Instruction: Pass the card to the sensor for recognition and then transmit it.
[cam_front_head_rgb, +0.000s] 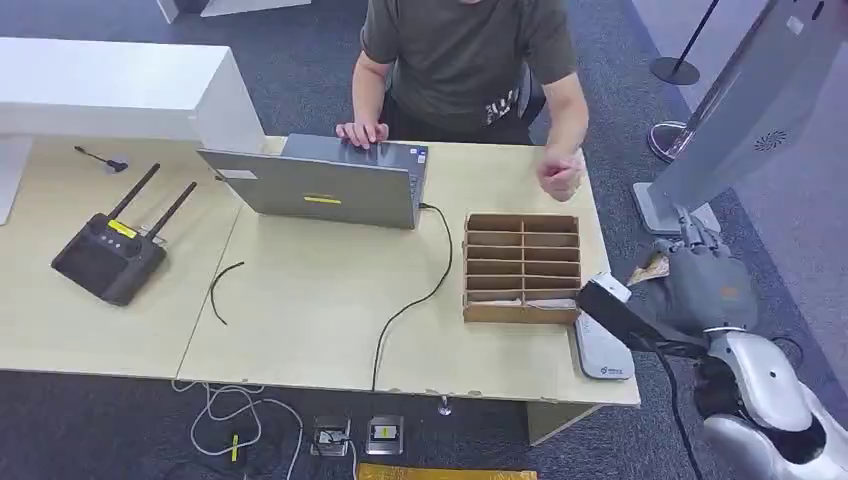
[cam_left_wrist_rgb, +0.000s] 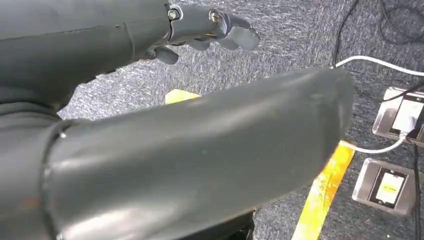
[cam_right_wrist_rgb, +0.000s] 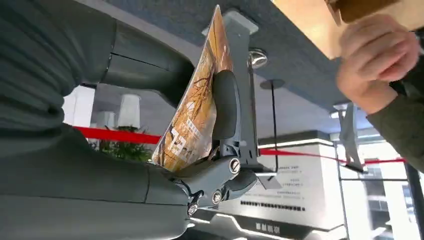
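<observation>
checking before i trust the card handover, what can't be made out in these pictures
- Orange printed card: its small print is too blurred to read in the right wrist view, and the grey right hand pinching it covers part of the face.
- Same card in the head view: just a corner peeks past the hand.
- Person's hand: blurred, arm cut by the edge.
- Brown cardboard divided tray: compartment contents too small to tell.
- Grey left hand: its thumb blocks the palm.
</observation>
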